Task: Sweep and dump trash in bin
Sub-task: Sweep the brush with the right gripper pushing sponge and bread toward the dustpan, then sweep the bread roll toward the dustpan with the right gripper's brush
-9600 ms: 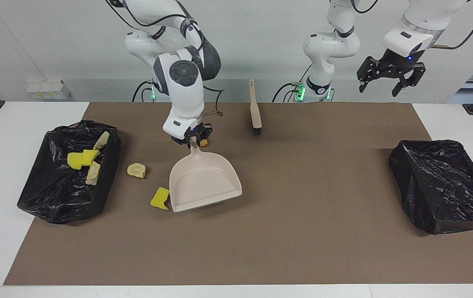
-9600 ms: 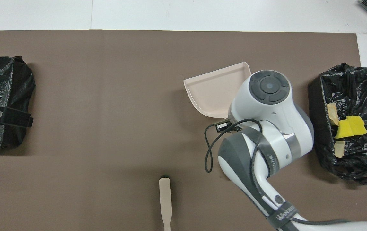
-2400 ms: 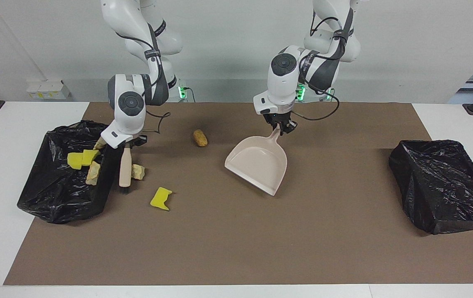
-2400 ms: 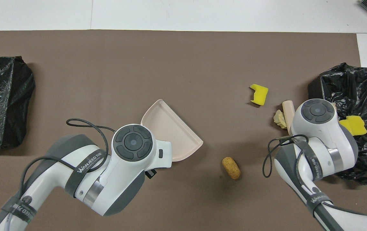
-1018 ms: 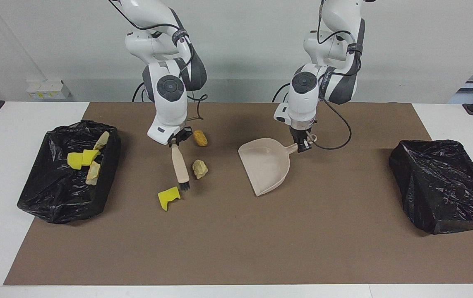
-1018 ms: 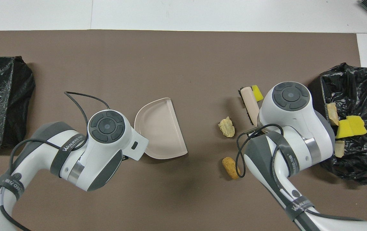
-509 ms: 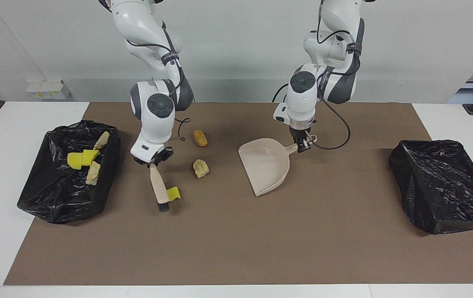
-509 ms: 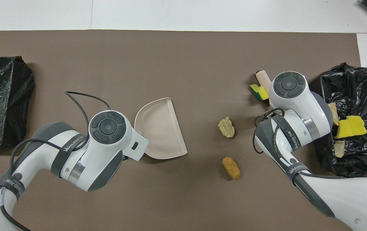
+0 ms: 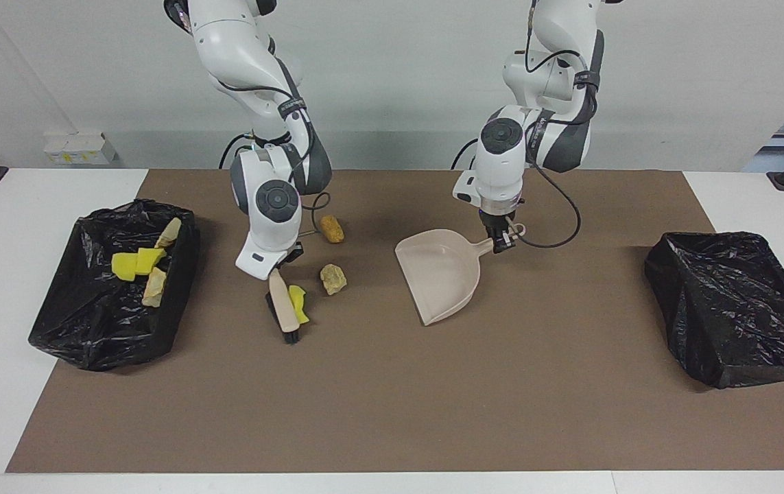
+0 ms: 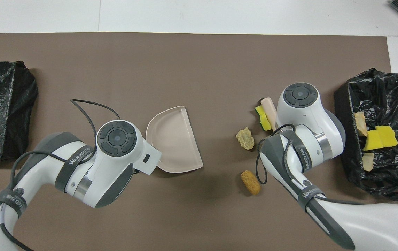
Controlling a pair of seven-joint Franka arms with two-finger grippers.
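Note:
My right gripper is shut on the handle of the beige brush, whose bristles rest on the brown mat. A yellow sponge chunk lies against the brush on its dustpan side; it also shows in the overhead view. A tan lump lies between the brush and the dustpan. An orange-brown lump lies nearer to the robots. My left gripper is shut on the handle of the beige dustpan, which sits on the mat with its mouth toward the trash.
A black-lined bin at the right arm's end holds several yellow and tan scraps. A second black-lined bin stands at the left arm's end. The brown mat covers the middle of the white table.
My right gripper has swung the brush toward the dustpan and pushed the yellow sponge chunk closer to the tan lump. The left gripper and dustpan have stayed put over the last second.

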